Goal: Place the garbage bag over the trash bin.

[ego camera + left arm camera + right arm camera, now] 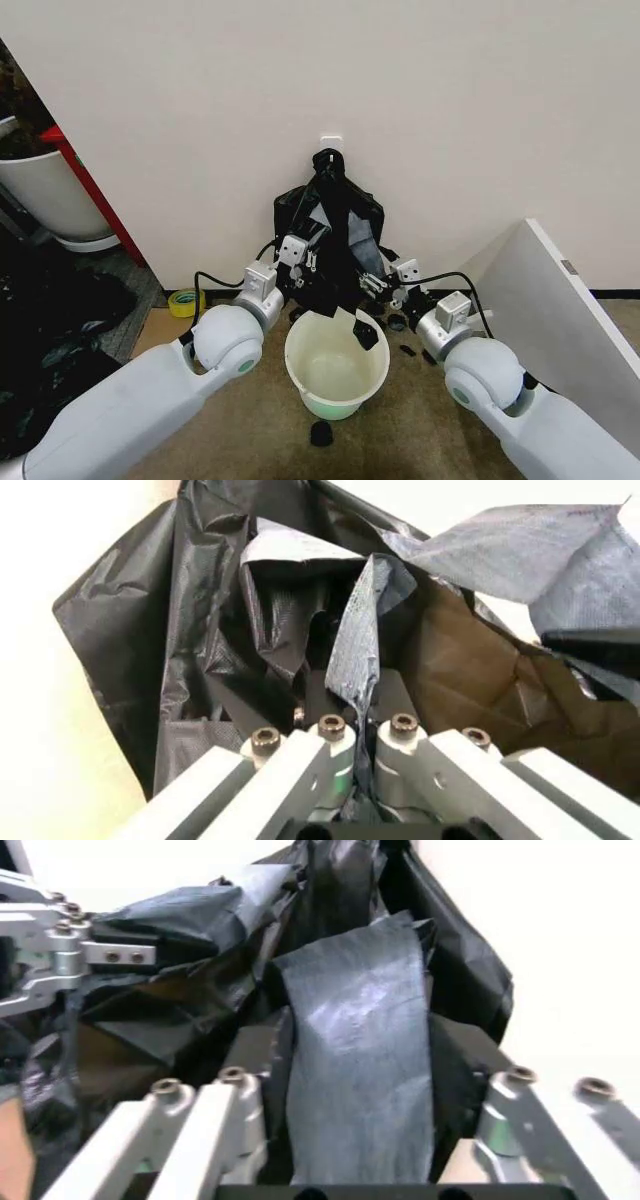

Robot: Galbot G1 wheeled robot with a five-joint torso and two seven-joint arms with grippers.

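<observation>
Starting at the left of the head view, a large white plant pot beside a separate red strip (45, 190) stands by the wall corner, with a heap of dark bags (50, 320) on the floor below it and a roll of yellow tape (184, 301) a little further in. The left arm reaches forward from there, and the left claw (296, 252) is raised against the garbage bag (335, 225) — in the left wrist view its fingers (335, 742) stand narrow, pinched on a thin fold of the bag's grey-black film (355, 652). The bag hangs crumpled against the cream wall, its top drawn up to a point near a small white wall fitting (331, 140), its lower folds draping down to the far rim of the trash bin. The trash bin (335, 370) sits upright on the brown floor between the two arms, mouth open, one flap of black film lying over its back edge. The right claw (385, 283) is at the bag's lower right; in the right wrist view a broad strip of bag (360, 1065) runs down between its fingers (230, 1095), which stand fairly wide, and they are still closing around it, not yet holding it. A tilted white panel (545, 300) leans at the far right.
</observation>
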